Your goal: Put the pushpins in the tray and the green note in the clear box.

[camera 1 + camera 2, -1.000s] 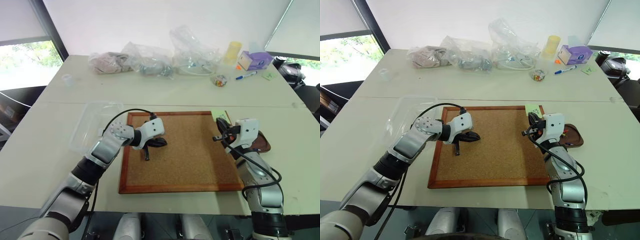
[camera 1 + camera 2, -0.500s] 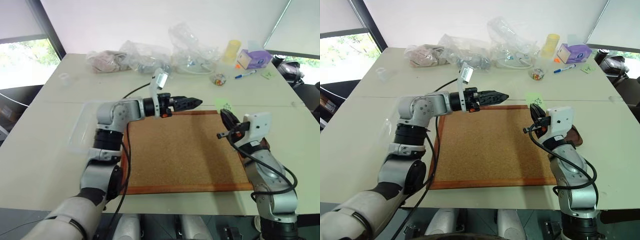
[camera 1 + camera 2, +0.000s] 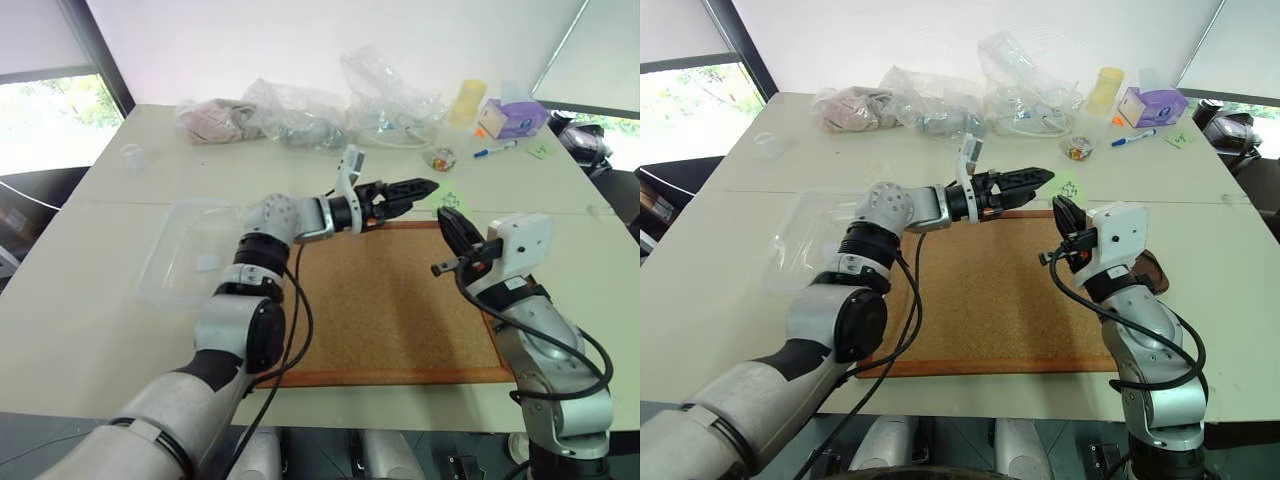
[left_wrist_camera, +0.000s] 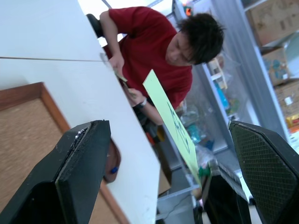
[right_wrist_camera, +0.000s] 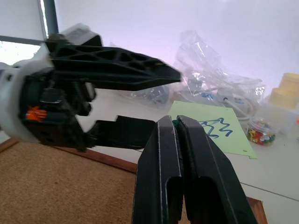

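I have the left pincer [image 3: 425, 186] spread wide, reaching level across the cork board [image 3: 390, 300] toward the green note [image 3: 447, 196], which is held up in the air by the right pincer, directly ahead of the tips. The right pincer [image 3: 452, 228] is pressed together, with a speck of green between its tips, maybe a pushpin. The note is pale green, square, with a blue scribble. I judge the left takes it.
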### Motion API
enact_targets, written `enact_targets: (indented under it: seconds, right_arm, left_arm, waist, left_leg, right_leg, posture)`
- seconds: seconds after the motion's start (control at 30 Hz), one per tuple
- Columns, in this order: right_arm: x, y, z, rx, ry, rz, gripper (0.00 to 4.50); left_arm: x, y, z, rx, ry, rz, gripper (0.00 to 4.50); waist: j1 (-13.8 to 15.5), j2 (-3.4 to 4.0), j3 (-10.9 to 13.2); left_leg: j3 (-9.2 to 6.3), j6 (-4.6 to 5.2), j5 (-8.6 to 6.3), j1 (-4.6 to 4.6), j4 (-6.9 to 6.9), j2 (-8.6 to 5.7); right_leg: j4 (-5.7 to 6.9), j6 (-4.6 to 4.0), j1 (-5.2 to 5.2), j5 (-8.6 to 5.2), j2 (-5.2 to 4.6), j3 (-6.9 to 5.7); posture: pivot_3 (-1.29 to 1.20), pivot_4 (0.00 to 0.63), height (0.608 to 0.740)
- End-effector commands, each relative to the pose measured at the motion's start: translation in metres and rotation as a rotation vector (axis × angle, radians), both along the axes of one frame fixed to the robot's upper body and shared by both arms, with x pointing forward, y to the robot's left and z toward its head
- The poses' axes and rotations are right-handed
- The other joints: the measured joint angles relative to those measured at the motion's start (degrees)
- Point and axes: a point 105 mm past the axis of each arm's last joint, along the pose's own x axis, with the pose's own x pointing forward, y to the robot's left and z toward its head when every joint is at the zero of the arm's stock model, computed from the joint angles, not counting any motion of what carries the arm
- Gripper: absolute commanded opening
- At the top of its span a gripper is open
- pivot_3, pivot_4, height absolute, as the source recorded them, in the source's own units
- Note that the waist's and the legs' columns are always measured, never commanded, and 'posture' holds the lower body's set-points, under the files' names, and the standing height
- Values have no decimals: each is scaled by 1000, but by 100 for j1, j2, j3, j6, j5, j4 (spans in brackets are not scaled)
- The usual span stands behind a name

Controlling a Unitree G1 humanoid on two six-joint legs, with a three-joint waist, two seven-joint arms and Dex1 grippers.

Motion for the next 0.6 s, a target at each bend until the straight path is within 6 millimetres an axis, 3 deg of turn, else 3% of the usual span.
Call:
enact_targets:
  seconds: [0.03, 0.13, 0.37, 0.4, 0.6]
  right_arm:
    - [-8, 6, 15, 0, -62, 17, 0]
    - [-10, 9, 16, -1, -61, 20, 0]
    - [-11, 9, 15, -3, -57, 11, 0]
    - [-11, 9, 15, -2, -57, 11, 0]
    - [-12, 9, 14, -4, -57, 9, 0]
  left_arm:
    - [2, -9, 16, -60, -21, 10, 4456]
    - [1, -16, 16, -59, -36, 8, 3607]
    - [2, -19, 9, -26, -41, 19, 238]
    - [3, -19, 8, -16, -52, 26, 39]
    - [10, -16, -10, 117, -169, 85, 39]
  waist:
    - [-2, 0, 0]
    - [-9, 0, 0]
    - [-6, 0, 0]
    - [-6, 0, 0]
    - [-3, 0, 0]
  left_leg:
    - [0, 0, 0, 0, 0, -1]
    - [-1, 0, 0, 0, -1, -1]
    - [-1, 0, 0, 0, -2, 0]
    - [-1, 0, 0, 0, -2, 0]
    - [0, 0, 0, 0, -2, -1]
  right_leg:
    - [0, 0, 0, 0, 0, 0]
    - [0, 0, 0, 0, 0, 0]
    - [1, 0, -1, 0, 1, 0]
    - [0, 0, -1, 0, 1, 0]
    - [0, 0, -1, 0, 0, 0]
  posture:
    - [0, 150, 737]
    - [0, 150, 737]
    - [0, 150, 737]
    - [0, 150, 737]
    - [0, 150, 737]
